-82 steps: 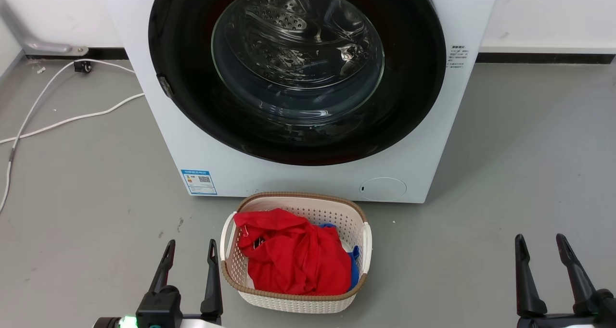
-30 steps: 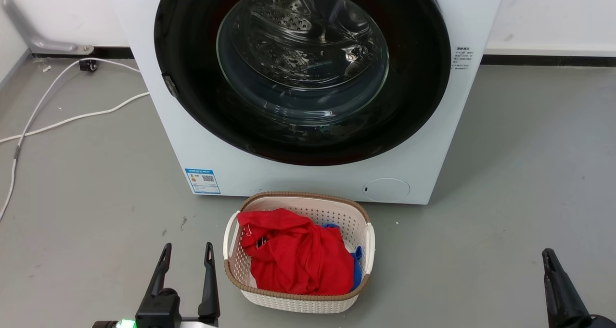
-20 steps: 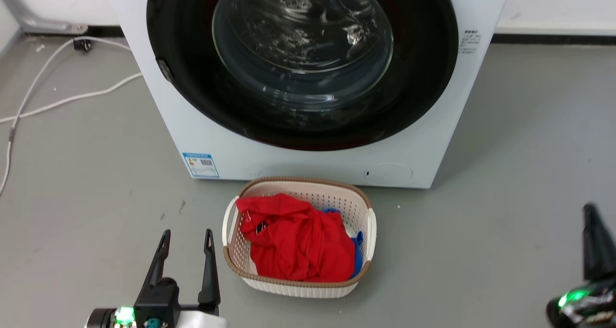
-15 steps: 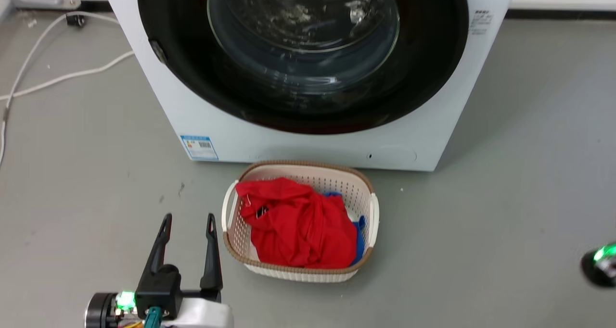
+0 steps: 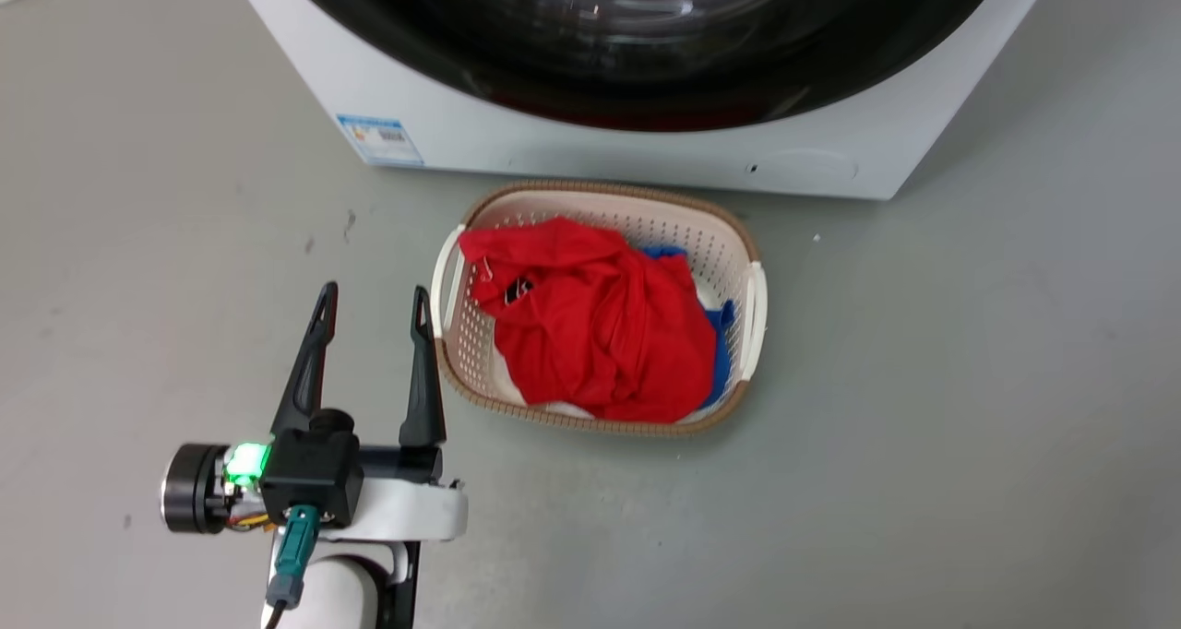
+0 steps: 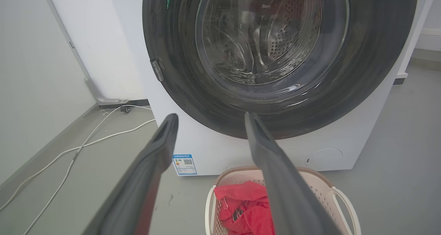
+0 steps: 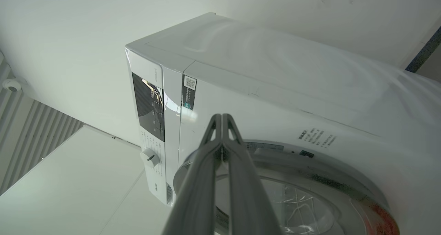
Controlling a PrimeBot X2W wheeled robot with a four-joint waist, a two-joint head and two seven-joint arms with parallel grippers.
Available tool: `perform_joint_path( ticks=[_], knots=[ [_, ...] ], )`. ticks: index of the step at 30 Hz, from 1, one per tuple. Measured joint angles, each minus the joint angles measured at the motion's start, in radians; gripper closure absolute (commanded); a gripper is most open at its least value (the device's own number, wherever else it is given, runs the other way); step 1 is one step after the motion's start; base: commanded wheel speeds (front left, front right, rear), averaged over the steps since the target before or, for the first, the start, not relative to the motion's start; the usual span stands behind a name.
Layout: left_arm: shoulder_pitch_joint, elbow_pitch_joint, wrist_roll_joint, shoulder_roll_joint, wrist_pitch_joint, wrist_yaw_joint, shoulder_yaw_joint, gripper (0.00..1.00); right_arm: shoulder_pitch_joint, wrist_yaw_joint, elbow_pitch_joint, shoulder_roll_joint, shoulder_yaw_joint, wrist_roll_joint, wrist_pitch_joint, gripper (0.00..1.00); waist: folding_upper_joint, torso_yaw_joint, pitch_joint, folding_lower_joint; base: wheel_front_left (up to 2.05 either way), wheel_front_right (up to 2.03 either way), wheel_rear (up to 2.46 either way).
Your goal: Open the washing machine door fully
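**Left pincer** (image 5: 374, 290): spread wide and holding nothing, poised low in front of the machine (image 5: 517, 140) and well short of it, fingers aimed at its front. The wide gap suits a stand-by pose or a later hook on a rim. Neither finger touches anything.

**Right pincer** (image 7: 222, 118): fingers pressed together with nothing seen between them, raised before the machine's upper front. Its wrist view, rolled sideways, takes in the control panel (image 7: 148, 104), a dial (image 7: 149, 156) and the top arc of the door (image 7: 296, 200). A slim, closed tip is probably meant to slip behind the door's edge or press a catch, but which of the two cannot be told.

**Door**: round and black-rimmed, with a glass bowl at its centre. It stands a little off the machine's front, so it is judged ajar and not yet fully open. A small grey tab (image 6: 157, 69) sits on its rim, on the machine's cable side; hinge or catch is unclear.

**Basket** (image 5: 752, 302): on the floor (image 5: 969, 380) just in front of the machine, below the door, holding a red cloth (image 5: 600, 325). It sits lower than the rim and so likely clears the swing, though an arm reaching across should mind it.

**Cables** (image 6: 86, 142): trailing on the floor beside the machine, clear of both arms.
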State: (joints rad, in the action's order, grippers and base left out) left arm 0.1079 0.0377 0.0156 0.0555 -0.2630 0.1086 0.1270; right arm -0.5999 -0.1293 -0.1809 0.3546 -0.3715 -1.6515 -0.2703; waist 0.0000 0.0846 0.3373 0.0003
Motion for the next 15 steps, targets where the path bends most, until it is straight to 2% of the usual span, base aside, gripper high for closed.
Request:
perform_joint_path(
  ticks=[8,15],
  knots=[
    [0.067,0.015,0.005,0.004,0.000,0.011,0.028,0.00,-0.262,0.000,-0.087,0.101,0.120,0.060,-0.096,1.00,0.0000,0.032,0.115,0.0000,0.00,0.00,0.00],
    [0.102,0.020,-0.003,0.004,0.000,0.024,0.045,0.00,-0.450,0.000,-0.193,0.152,0.247,0.150,-0.172,1.00,0.0000,0.061,0.194,0.0000,0.00,0.00,0.00]
  ],
)
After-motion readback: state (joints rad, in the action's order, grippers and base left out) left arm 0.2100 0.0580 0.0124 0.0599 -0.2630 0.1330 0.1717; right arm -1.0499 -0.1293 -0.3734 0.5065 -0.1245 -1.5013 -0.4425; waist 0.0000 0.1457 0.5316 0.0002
